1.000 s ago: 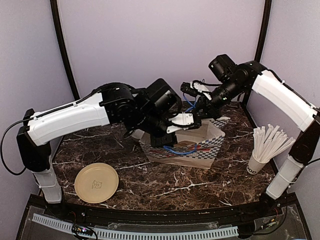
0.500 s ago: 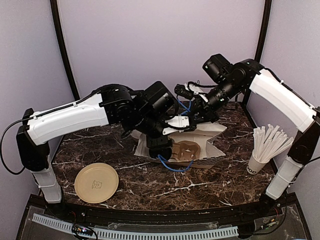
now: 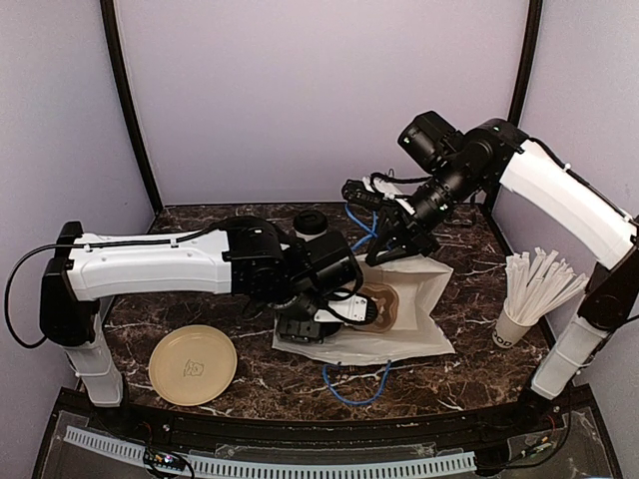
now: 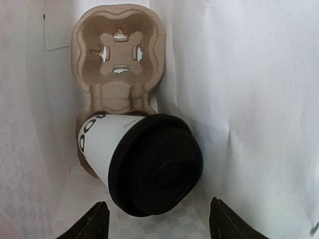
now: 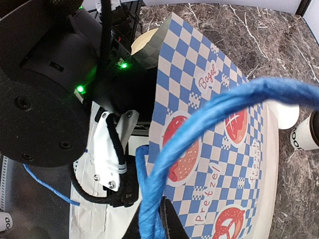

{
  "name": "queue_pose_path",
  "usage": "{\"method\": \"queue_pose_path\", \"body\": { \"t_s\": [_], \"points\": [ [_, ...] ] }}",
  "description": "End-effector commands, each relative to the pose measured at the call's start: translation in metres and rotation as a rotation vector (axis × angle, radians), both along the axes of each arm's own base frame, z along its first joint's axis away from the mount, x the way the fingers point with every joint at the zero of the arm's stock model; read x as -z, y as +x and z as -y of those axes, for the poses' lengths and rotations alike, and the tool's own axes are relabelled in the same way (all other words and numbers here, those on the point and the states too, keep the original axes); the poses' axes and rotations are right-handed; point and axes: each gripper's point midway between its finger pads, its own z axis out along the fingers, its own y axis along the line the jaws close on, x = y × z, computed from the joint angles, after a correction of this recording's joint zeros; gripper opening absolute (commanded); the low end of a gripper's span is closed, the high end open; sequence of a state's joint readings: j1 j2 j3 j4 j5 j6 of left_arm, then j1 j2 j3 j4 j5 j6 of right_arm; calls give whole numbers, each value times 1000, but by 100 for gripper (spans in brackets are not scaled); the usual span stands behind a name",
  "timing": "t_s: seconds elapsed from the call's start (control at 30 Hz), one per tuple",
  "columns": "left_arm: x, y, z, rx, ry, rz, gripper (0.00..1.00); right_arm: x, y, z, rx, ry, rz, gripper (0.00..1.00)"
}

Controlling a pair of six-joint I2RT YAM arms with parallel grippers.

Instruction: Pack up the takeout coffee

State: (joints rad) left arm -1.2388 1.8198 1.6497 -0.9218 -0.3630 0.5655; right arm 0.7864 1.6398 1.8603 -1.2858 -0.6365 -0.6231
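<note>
Inside the white paper bag, the lidded coffee cup lies tilted, its base at the near pocket of the cardboard carrier. The left gripper is released, its fingers spread either side of the lid without contact. The right gripper is clenched on the blue handle.

From above we log soft, even light falling from overhead, with only faint shadows under the arms on the marble table and no glare off the walls. Inside the bag the left wrist view runs bright, the white paper close to washed out (creases barely read), while the black lid keeps a dull sheen. In the right wrist view we note the blue handle blurred close to the lens and green lamps glowing on dark housing.
</note>
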Motion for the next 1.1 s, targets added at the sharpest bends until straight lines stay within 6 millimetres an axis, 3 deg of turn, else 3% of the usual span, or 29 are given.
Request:
{"method": "queue_pose_path", "body": {
  "t_s": [0.0,0.17,0.37,0.7,0.83,0.97,1.07],
  "points": [
    [-2,11,-2,-21,17,48,71,-9,-14,1,-27,25,-2,6],
    [-2,14,8,-14,-15,54,70,-8,-15,0,-34,26,-6,6],
    [10,24,7,-35,5,27,58,-9,-17,0,-41,27,-7,6],
    [21,34,5,-49,17,40,58,-8,-18,-1,-48,27,-12,6],
    [25,35,3,-48,23,29,53,-7,-18,-1,-49,24,-11,6],
    [14,33,7,-51,-8,15,42,-4,-17,-1,-46,16,-8,5],
    [1,33,9,-57,-41,17,39,-1,-15,0,-41,6,-3,5]
  ]
}}
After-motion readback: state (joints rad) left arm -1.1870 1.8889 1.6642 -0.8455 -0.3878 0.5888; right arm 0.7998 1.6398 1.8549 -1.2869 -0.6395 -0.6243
